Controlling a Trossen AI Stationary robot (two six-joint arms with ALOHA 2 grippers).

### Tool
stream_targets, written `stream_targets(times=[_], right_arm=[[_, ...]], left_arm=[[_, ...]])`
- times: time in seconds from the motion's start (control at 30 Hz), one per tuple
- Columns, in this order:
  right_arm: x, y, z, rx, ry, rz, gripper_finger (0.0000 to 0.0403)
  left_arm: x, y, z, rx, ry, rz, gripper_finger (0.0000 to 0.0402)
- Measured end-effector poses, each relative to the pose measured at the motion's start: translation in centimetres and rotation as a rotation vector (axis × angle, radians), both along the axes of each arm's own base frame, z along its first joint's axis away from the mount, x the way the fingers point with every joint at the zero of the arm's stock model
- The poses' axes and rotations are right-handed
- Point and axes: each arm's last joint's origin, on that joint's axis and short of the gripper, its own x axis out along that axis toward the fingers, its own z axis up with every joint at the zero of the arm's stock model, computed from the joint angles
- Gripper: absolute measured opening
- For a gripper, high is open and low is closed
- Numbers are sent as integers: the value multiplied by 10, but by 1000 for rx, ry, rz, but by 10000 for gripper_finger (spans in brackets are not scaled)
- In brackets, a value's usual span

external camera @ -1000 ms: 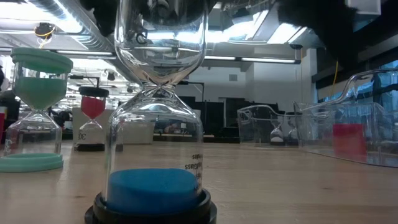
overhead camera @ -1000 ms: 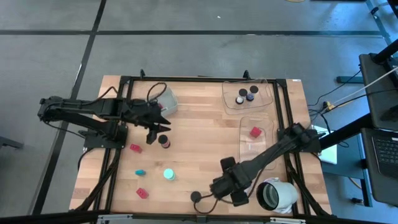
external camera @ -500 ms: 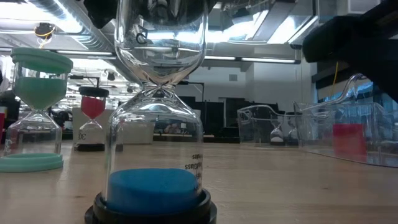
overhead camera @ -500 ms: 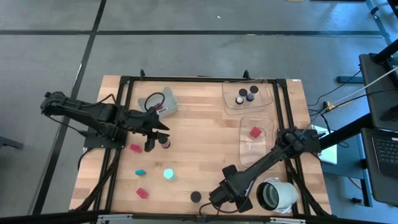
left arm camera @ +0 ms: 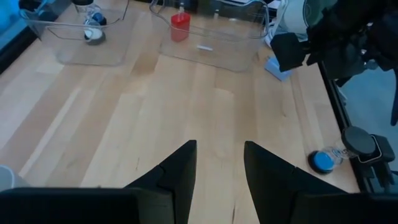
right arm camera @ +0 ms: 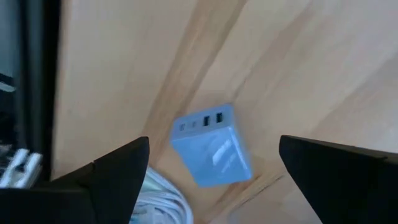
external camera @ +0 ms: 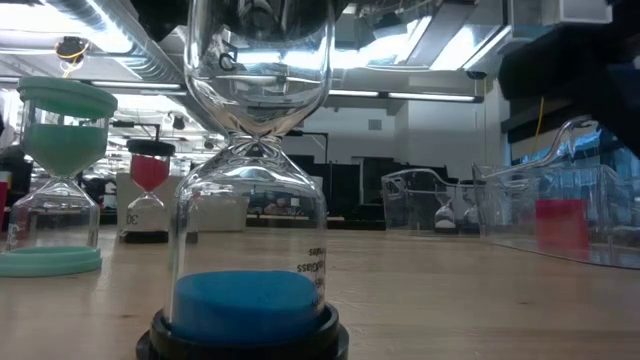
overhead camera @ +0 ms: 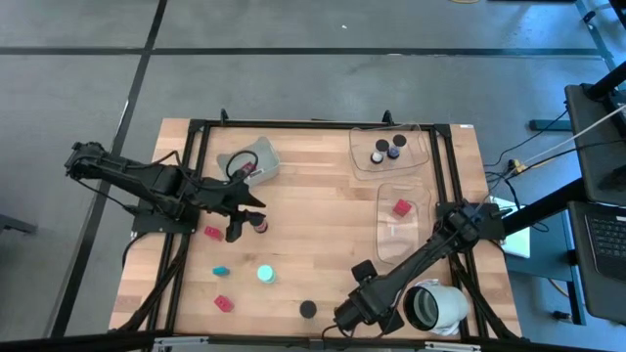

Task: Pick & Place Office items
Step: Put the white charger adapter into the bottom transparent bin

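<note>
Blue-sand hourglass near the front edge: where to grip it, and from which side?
Judging by shape, grip the blue-sand hourglass at its narrow waist, fingers level, coming from the side. It stands upright on its black base, bulbs wider than the neck. The open right gripper is nearest.

left gripper (overhead camera: pixel 243 217) part open, right gripper (overhead camera: pixel 354 315) open

Grey concrete floor (overhead camera: pixel 88 88) crossed by dark lines surrounds the light wooden table (overhead camera: pixel 313 244); ceiling strip lights (external camera: pixel 400 95) glow overhead.
</note>
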Motion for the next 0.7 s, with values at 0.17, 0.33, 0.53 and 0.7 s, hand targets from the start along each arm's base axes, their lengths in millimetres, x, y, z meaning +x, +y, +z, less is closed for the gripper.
stream_targets(times=[0.17,0.33,0.53,0.7], right_arm=[[-2,-2,-7,-19,0,-3,361],[-9,-6,-20,-21,70,-15,361],[-13,-10,-30,-33,89,3,361],[-13,-10,-37,-24,69,14,361]], left_arm=[[0,1,0,12,-3,18,130],[0,1,0,13,-3,21,130],[0,1,0,14,-4,22,130],[0,1,0,15,-4,22,130]])
